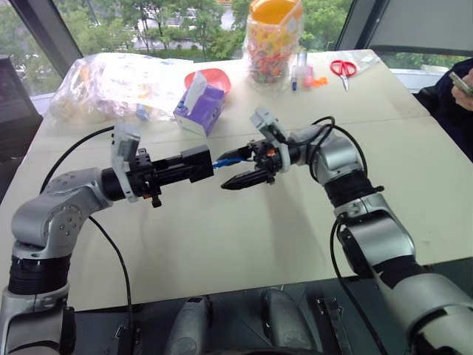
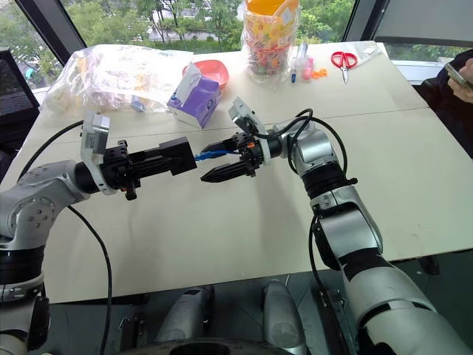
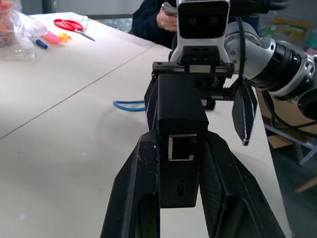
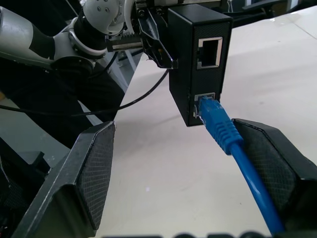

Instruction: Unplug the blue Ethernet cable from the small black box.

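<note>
1. Left tool (image 1: 194,164): clenched on the small black box (image 1: 196,163), held level above the middle of the desk (image 1: 222,251)
2. Blue Ethernet cable (image 4: 233,148): plug seated in the box's lower port, upper port empty
3. Right tool (image 4: 198,163): fingers spread either side of the cable just behind the plug, one finger (image 4: 277,163) against the cord

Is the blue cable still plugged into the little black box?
Plugged in. The blue Ethernet cable has its plug seated in the small black box's lower port.
</note>
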`<state>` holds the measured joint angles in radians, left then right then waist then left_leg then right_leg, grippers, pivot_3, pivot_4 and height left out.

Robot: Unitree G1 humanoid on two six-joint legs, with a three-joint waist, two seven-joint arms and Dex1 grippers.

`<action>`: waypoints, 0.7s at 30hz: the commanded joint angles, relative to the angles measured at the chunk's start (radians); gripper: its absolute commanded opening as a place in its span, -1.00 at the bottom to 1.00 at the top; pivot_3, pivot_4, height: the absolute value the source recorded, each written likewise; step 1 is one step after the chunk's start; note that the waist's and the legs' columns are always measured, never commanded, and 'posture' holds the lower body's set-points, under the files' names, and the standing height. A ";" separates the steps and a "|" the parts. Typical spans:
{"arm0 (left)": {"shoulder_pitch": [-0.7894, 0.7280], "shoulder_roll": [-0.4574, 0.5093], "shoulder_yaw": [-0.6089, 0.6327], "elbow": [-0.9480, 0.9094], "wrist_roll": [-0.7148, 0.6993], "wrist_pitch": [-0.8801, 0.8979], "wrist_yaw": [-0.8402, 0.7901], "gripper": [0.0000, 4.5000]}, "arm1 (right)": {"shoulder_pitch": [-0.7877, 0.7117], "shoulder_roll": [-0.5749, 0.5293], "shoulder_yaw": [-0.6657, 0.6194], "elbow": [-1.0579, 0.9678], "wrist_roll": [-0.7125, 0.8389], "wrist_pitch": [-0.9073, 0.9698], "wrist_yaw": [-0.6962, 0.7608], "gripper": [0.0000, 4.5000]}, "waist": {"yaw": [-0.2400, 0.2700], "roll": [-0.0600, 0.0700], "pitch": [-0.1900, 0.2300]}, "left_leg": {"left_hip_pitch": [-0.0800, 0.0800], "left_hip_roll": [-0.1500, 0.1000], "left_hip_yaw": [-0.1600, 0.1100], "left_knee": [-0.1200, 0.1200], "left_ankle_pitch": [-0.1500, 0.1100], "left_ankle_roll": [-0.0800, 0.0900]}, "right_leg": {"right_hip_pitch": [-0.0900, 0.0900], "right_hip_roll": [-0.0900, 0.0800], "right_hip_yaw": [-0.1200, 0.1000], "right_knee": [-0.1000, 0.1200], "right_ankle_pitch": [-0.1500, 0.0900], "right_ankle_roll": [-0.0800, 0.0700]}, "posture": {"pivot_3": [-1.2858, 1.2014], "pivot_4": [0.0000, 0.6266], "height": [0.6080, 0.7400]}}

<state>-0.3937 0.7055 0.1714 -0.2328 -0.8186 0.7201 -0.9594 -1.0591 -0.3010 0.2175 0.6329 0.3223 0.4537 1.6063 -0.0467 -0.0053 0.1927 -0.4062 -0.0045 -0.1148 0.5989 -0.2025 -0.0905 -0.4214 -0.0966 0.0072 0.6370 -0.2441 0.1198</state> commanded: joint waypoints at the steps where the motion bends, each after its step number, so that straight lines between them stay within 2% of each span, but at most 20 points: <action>1: -0.001 0.000 0.020 -0.035 -0.020 0.003 0.005 -0.79 | -0.002 0.005 -0.012 -0.030 0.021 0.005 0.008 0.13 | 0.001 0.000 0.000 | 0.000 0.000 0.000 0.000 0.000 0.000 | 0.000 0.000 0.000 0.000 0.000 0.000 | 0.03 -0.52 1.00; 4: 0.009 0.000 0.020 -0.051 -0.023 0.006 0.008 -0.79 | -0.001 0.009 -0.011 -0.030 0.020 0.009 0.008 -0.48 | 0.001 0.000 0.000 | 0.000 0.000 0.000 0.000 0.000 0.000 | 0.000 0.000 0.000 0.000 0.000 0.000 | 0.03 -0.52 1.00; 21: 0.041 0.019 0.003 -0.092 -0.016 -0.001 -0.014 -0.79 | -0.010 0.011 -0.006 -0.019 0.017 0.006 0.008 -0.48 | 0.000 0.000 0.000 | 0.000 0.000 0.000 0.002 0.000 0.000 | 0.000 0.000 0.000 0.003 0.000 0.000 | 0.03 -0.52 1.00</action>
<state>-0.3491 0.7085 0.1704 -0.2925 -0.8357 0.7323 -0.9641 -1.0576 -0.2936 0.2187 0.6330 0.3209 0.4649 1.6043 -0.0466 -0.0053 0.1927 -0.4062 -0.0045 -0.1149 0.6009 -0.2025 -0.0905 -0.4218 -0.0966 0.0074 0.6397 -0.2441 0.1198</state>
